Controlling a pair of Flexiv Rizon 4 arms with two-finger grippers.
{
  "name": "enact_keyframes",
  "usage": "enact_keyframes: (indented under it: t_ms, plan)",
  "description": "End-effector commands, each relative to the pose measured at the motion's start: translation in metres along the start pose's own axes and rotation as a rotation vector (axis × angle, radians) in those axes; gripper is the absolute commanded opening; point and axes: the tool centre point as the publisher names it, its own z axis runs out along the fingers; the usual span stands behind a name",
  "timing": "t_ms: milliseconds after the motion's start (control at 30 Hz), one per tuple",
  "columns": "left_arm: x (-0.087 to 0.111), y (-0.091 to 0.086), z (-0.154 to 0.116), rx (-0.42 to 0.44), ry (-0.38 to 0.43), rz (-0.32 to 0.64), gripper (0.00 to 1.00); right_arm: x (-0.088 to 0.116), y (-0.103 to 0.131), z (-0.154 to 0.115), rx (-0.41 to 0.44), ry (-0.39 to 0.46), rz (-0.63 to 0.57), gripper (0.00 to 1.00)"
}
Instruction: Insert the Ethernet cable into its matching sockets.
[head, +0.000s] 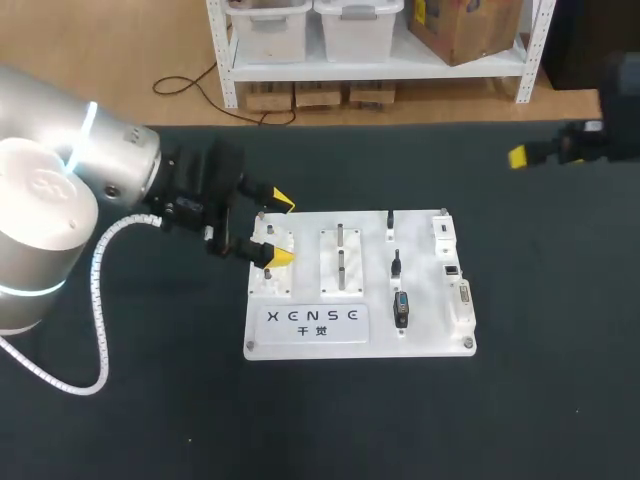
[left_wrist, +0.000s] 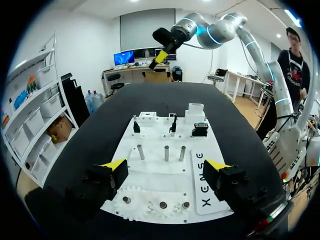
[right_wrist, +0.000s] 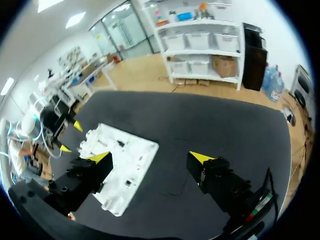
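A white socket board (head: 430, 338) lies mid-table. Small black plugs stand on it; the largest (head: 401, 308) is near its front right, and white socket blocks (head: 443, 235) line its right edge. I cannot make out a loose Ethernet cable. My left gripper (head: 280, 230) hovers open over the board's left end, nothing between its fingers. In the left wrist view the board (left_wrist: 150, 175) stretches ahead of the open gripper (left_wrist: 165, 165), with the black plugs (left_wrist: 199, 130) at its far end. My right gripper (head: 520, 156) hangs open and empty, far back right of the board (right_wrist: 142, 147).
Three metal pegs (left_wrist: 166, 152) stand upright mid-board, ahead of my left gripper. A label strip (head: 312, 322) runs along the board's front edge. Dark table surface (head: 540, 300) surrounds the board on every side.
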Motion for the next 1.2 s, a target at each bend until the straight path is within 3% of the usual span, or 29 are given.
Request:
enact_keyframes:
  t_ms: [33,300,567,1200]
  plan:
    - [0.001,0.0,0.0,-0.002,0.0,0.0,1.0,-0.012,0.04,0.025,0.126,0.091,0.004,1.0]
    - [0.001,0.0,0.0,-0.002,0.0,0.0,1.0,0.013,0.095,0.061,0.233,0.199,0.12,1.0]
    - [0.001,0.0,0.0,-0.002,0.0,0.0,1.0,0.043,0.127,0.094,0.33,0.304,0.145,1.0]
    - [0.001,0.0,0.0,-0.002,0.0,0.0,1.0,0.09,0.127,0.131,0.451,0.462,0.182,1.0]
